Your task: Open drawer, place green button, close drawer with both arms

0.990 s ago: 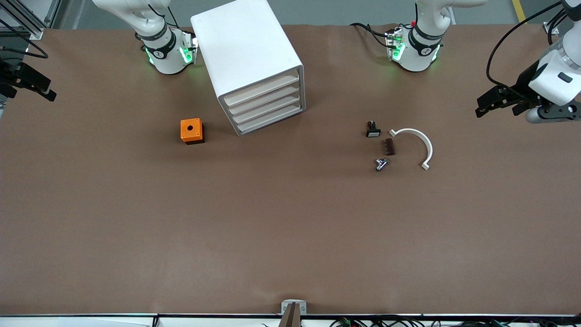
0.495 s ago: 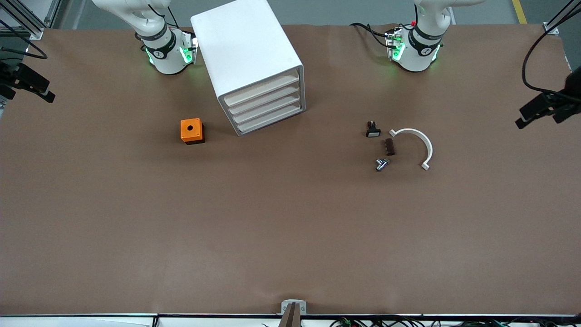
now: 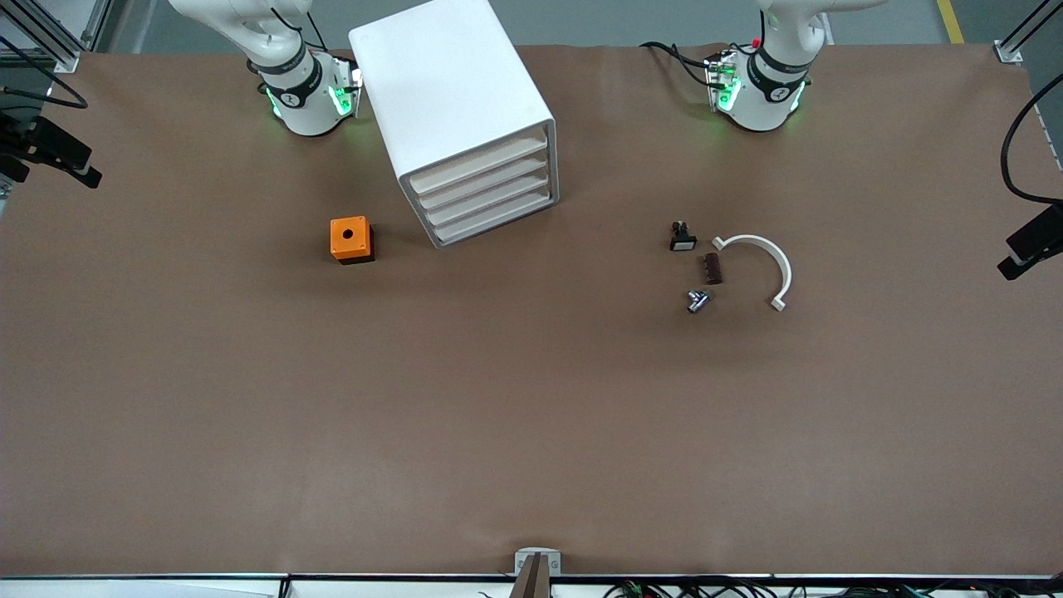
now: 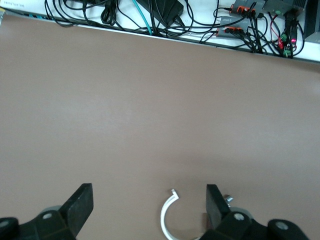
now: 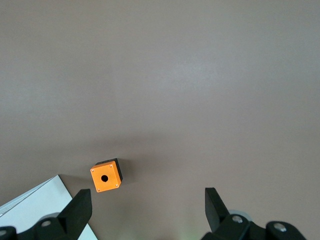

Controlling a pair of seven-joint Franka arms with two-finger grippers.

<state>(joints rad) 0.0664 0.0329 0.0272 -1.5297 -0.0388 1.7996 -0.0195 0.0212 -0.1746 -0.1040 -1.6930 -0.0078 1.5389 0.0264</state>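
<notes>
The white drawer cabinet [image 3: 465,116] stands between the arm bases with all of its drawers [image 3: 486,195] shut. No green-capped button shows in any view. My left gripper [image 3: 1030,247] hangs open and empty at the edge of the table's left-arm end; in the left wrist view [image 4: 148,210] its jaws stand wide apart, high over the table. My right gripper [image 3: 51,155] hangs open and empty off the table's right-arm end; in the right wrist view [image 5: 147,210] its jaws are wide apart above the orange box [image 5: 106,176] and a corner of the cabinet [image 5: 40,207].
An orange box with a hole [image 3: 351,239] sits beside the cabinet. Toward the left arm's end lie a black-and-white switch [image 3: 683,237], a brown block [image 3: 712,268], a small silver part [image 3: 698,301] and a white arc [image 3: 768,259], which also shows in the left wrist view [image 4: 167,219].
My left arm has swung out toward the edge of the table's left-arm end, and most of it has left the front view. The right gripper has barely moved.
</notes>
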